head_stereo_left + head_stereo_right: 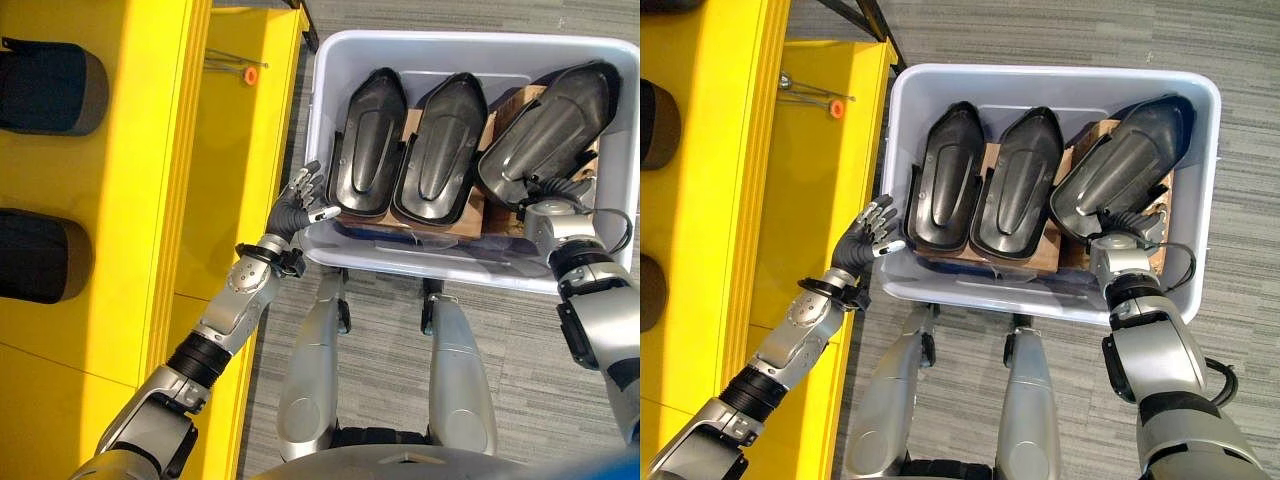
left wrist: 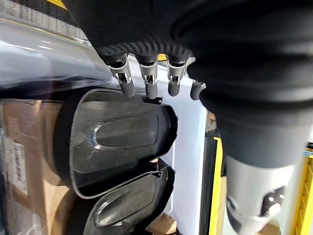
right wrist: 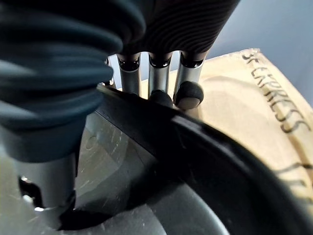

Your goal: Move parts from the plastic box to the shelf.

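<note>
Right hand (image 3: 161, 73): closest to its wrist camera; fingers (image 3: 188, 90) reach over the raised rim of the right part (image 3: 195, 161) and the thumb is inside the shell, but it is open, not grasping that part.
Right wrist view alone: cardboard (image 3: 254, 103) lies just past the fingertips, under the part's rim.
Left hand (image 1: 300, 205): held up at the box's near left corner, outside the wall, fingers relaxed and spread, nothing in them.
Left wrist view alone: fingertips (image 2: 149, 90) hang just above the rim of the left part (image 2: 117, 137), whether touching cannot be told; the yellow shelf edge shows beyond the box wall.
Box (image 1: 460, 45): pale plastic, on the grey floor ahead, just right of the shelf.
Parts: three black, elongated shells, hollow side up, all in the box, resting on cardboard (image 1: 1045, 250).
Left part (image 1: 368, 140) and middle part (image 1: 440, 145): side by side, touching, long axes running from the robot toward the far wall, narrow ends far.
Right part (image 1: 545, 130): tilted, long axis slanting toward the far right corner, narrow end there, broad near end at the right hand (image 1: 1120, 235).
Shelf (image 1: 150, 200): yellow, along the left; two dark rounded things (image 1: 45, 90) sit on its upper level.
Arms: left arm bent, reaching up from the lower left; right arm reaches over the box's near wall, wrist inside.
</note>
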Controlling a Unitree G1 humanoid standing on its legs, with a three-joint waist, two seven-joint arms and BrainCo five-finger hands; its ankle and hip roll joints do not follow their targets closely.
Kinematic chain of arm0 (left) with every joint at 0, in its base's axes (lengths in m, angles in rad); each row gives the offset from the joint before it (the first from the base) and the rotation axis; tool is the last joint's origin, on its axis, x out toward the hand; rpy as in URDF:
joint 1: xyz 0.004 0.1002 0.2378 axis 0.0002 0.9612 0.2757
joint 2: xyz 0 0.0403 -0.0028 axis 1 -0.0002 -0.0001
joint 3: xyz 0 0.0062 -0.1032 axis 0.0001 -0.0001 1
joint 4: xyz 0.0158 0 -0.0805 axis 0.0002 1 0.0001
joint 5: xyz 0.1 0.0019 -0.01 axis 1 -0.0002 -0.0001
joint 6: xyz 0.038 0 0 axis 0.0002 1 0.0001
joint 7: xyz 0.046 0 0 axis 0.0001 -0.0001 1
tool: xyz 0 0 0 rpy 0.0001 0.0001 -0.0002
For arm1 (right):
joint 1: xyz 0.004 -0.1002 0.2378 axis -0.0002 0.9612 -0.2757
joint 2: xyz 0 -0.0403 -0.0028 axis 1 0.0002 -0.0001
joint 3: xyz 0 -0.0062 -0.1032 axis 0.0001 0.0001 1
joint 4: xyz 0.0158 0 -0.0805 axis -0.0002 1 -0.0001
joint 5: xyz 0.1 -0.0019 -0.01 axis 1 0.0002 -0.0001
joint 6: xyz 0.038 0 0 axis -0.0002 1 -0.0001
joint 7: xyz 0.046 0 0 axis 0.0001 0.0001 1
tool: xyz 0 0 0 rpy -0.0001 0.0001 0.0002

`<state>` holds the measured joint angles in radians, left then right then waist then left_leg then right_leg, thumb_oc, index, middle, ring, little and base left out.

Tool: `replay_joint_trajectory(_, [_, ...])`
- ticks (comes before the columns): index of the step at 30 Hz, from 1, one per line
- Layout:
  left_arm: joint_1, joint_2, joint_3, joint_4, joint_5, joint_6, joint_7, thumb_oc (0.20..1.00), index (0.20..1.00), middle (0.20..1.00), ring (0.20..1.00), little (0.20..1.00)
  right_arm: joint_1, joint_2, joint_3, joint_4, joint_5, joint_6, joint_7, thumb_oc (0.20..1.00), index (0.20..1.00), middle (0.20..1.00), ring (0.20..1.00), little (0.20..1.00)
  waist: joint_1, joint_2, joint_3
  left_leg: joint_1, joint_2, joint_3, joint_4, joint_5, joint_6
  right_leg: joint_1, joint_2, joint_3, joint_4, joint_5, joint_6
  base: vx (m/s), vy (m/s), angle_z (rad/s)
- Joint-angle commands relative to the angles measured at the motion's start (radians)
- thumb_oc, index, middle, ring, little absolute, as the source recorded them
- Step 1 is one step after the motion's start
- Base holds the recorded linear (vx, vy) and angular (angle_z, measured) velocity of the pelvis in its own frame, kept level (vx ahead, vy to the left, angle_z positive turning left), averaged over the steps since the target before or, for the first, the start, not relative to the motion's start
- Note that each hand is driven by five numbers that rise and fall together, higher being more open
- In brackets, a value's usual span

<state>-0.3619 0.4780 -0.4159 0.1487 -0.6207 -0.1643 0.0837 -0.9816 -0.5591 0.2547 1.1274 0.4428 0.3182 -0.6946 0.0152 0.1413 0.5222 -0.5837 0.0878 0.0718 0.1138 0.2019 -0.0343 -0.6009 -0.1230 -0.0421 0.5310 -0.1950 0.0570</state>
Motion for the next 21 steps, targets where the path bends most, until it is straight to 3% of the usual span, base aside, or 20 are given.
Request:
replay_joint_trajectory(1, [-0.015, 0.006, -0.011, -0.065, -0.034, -0.047, -0.01, 1.0, 1.0, 1.0, 1.0, 1.0, 0.025, 0.05, 0.021, 0.062, 0.028, 0.091, 0.125, 1.0, 1.0, 1.0, 1.0, 1.0, 0.046, 0.041, -0.002, -0.001, -0.102, 0.018, 0.101, -0.191, 0.045, -0.02, 0.048, -0.04, 0.007, 0.022, -0.02, 0.02, 0.03, 0.01])
replay_joint_trajectory(3, [-0.013, 0.006, -0.014, -0.066, -0.035, -0.05, -0.004, 1.0, 1.0, 1.0, 1.0, 1.0, 0.02, 0.049, 0.025, 0.075, 0.042, 0.096, 0.133, 1.0, 1.0, 1.0, 1.0, 1.0, 0.05, 0.041, -0.002, -0.009, -0.103, 0.018, 0.104, -0.191, 0.046, -0.028, 0.047, -0.042, 0.009, 0.023, -0.02, 0.01, 0.024, 0.03])
replay_joint_trajectory(5, [-0.003, 0.007, -0.02, -0.069, -0.037, -0.054, 0.001, 1.0, 1.0, 1.0, 1.0, 1.0, 0.025, 0.049, 0.029, 0.091, 0.069, 0.091, 0.148, 0.834, 0.834, 0.834, 0.834, 0.834, 0.052, 0.038, -0.002, 0.002, -0.112, 0.011, 0.113, -0.216, 0.042, -0.016, 0.041, -0.036, 0.021, -0.004, -0.013, 0.08, 0.025, 0.04])
replay_joint_trajectory(6, [-0.001, 0.01, -0.02, -0.076, -0.036, -0.058, 0.005, 1.0, 1.0, 1.0, 1.0, 1.0, 0.019, 0.044, 0.028, 0.103, 0.072, 0.088, 0.179, 0.2, 0.2, 0.2, 0.2, 0.2, 0.056, 0.04, -0.002, -0.008, -0.115, 0.009, 0.117, -0.216, 0.044, -0.025, 0.04, -0.04, 0.025, -0.005, -0.014, 0.08, 0.025, 0.05])
replay_joint_trajectory(14, [0.005, 0.016, -0.028, -0.089, -0.04, -0.061, 0.013, 1.0, 1.0, 1.0, 1.0, 1.0, 0.008, 0.029, 0.011, 0.15, 0.095, 0.054, 0.174, 0.2, 0.2, 0.2, 0.2, 0.2, 0.066, 0.05, -0.002, -0.037, -0.12, 0.007, 0.143, -0.222, 0.048, -0.054, 0.031, -0.047, 0.052, -0.011, -0.015, 0.0, 0.002, 0.03])
replay_joint_trajectory(18, [0.011, 0.016, -0.036, -0.091, -0.037, -0.069, 0.012, 1.0, 1.0, 1.0, 1.0, 1.0, 0.012, 0.018, -0.004, 0.162, 0.047, 0.017, 0.143, 0.2, 0.2, 0.2, 0.2, 0.2, 0.065, 0.054, -0.002, -0.039, -0.12, 0.008, 0.145, -0.224, 0.049, -0.057, 0.03, -0.049, 0.05, -0.009, -0.014, 0.0, -0.001, 0.04])
replay_joint_trajectory(21, [0.019, 0.013, -0.047, -0.088, -0.039, -0.087, 0.012, 1.0, 1.0, 1.0, 1.0, 1.0, 0.017, 0.008, 0.006, 0.16, -0.069, -0.04, 0.121, 0.2, 0.2, 0.2, 0.2, 0.2, 0.063, 0.057, -0.002, -0.039, -0.12, 0.01, 0.144, -0.223, 0.048, -0.058, 0.03, -0.048, 0.048, -0.006, -0.012, -0.03, 0.002, 0.0])
